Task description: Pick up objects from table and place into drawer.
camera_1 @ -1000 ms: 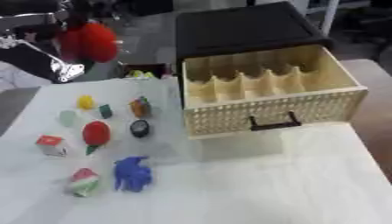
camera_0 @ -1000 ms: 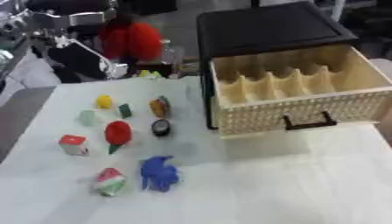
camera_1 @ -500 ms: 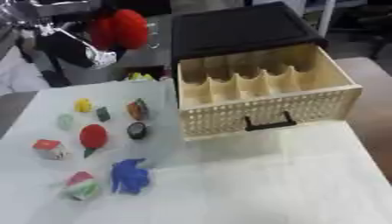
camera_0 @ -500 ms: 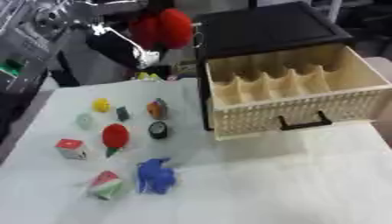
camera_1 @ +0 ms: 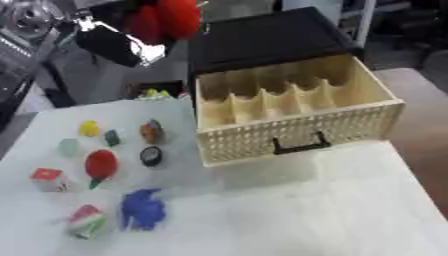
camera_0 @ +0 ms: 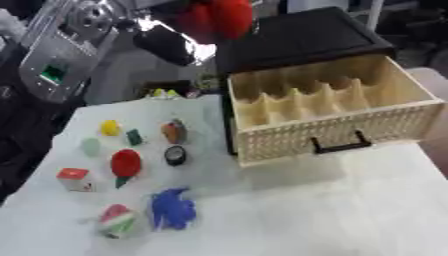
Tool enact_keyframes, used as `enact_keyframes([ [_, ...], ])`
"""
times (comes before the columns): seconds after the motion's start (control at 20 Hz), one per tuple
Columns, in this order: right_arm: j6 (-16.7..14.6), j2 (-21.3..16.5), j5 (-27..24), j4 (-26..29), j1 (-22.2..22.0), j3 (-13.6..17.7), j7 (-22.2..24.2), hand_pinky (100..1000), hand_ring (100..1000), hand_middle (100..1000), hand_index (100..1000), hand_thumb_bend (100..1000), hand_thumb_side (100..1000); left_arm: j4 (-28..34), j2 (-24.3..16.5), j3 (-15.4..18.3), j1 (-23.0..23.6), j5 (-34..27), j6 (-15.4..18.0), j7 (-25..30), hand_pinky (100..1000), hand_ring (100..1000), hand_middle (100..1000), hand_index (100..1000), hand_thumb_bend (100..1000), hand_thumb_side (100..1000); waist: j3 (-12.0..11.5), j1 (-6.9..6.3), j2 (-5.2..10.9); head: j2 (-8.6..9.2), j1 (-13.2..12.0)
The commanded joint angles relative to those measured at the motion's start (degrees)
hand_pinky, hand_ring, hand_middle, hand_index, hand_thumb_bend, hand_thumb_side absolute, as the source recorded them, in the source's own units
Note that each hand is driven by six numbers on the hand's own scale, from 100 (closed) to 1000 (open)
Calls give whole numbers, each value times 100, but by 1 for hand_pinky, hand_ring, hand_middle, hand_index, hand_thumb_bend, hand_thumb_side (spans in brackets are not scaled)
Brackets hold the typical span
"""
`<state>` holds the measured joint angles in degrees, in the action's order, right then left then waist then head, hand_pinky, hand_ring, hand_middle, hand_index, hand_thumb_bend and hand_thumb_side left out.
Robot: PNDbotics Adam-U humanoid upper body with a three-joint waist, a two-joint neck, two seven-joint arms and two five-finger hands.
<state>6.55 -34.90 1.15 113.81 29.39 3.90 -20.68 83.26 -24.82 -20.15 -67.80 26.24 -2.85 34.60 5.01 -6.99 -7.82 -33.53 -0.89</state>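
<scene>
My left arm reaches in from the upper left, and its hand (camera_0: 187,36) is shut on a red rounded object (camera_0: 220,18), held high above the black cabinet's (camera_0: 297,42) left rear corner. Its fingers are blurred against the red thing. The cream drawer (camera_0: 350,131) stands pulled open, its divided compartments showing nothing inside. On the white table lie a yellow ball (camera_0: 109,127), a small green block (camera_0: 134,136), an orange-brown piece (camera_0: 173,131), a black round thing (camera_0: 175,155), a red strawberry shape (camera_0: 125,163), a red-and-white cube (camera_0: 75,179), a blue crumpled thing (camera_0: 172,209) and a red-green ball (camera_0: 117,221). My right hand shows nowhere.
A pale green piece (camera_0: 91,146) lies by the left table edge. Grey equipment (camera_0: 66,45) stands behind the table at the left. The drawer's black handle (camera_0: 339,145) juts toward me. White tabletop (camera_0: 332,210) spreads in front of the drawer.
My left hand has carried the red object rightward and upward, from above the table's back left to over the cabinet. The table's things have stayed put; the camera has shifted.
</scene>
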Motion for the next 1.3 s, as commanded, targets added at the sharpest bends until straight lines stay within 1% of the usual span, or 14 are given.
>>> enact_keyframes([
  [0.05,4,-58,-41,79,129,28,37,243,404,403,734,324,695,-27,40,92,-183,-39,-85,-158,102,364,367,506,100,332,24,22,66,114,-37],
  [0.3,14,-29,-49,79,164,26,63,242,404,402,734,323,694,-187,278,80,-255,-100,-305,-544,100,364,367,503,100,354,90,-10,37,163,-78],
  [0.5,15,-10,-55,79,196,20,82,241,403,401,734,321,694,-339,425,24,-262,-140,-415,-785,100,364,367,502,100,374,128,-34,9,187,-101],
  [0.8,25,14,-63,79,227,10,126,239,402,400,733,319,693,-537,524,-55,-248,-41,-453,-1030,104,371,373,508,100,381,177,-84,-25,217,-105],
  [1.0,30,15,-61,79,234,13,142,238,401,399,733,319,693,-689,559,-95,-217,64,-420,-1085,113,379,379,517,100,393,186,-105,-45,227,-106],
  [1.25,42,29,-59,79,235,22,149,238,401,399,734,312,692,-771,584,-141,-186,1,-376,-973,148,411,407,544,100,467,202,-126,-53,231,-94],
  [1.3,44,34,-60,79,235,24,151,238,401,399,733,315,691,-775,585,-147,-182,-13,-372,-954,163,429,424,562,100,503,205,-129,-55,234,-94],
])
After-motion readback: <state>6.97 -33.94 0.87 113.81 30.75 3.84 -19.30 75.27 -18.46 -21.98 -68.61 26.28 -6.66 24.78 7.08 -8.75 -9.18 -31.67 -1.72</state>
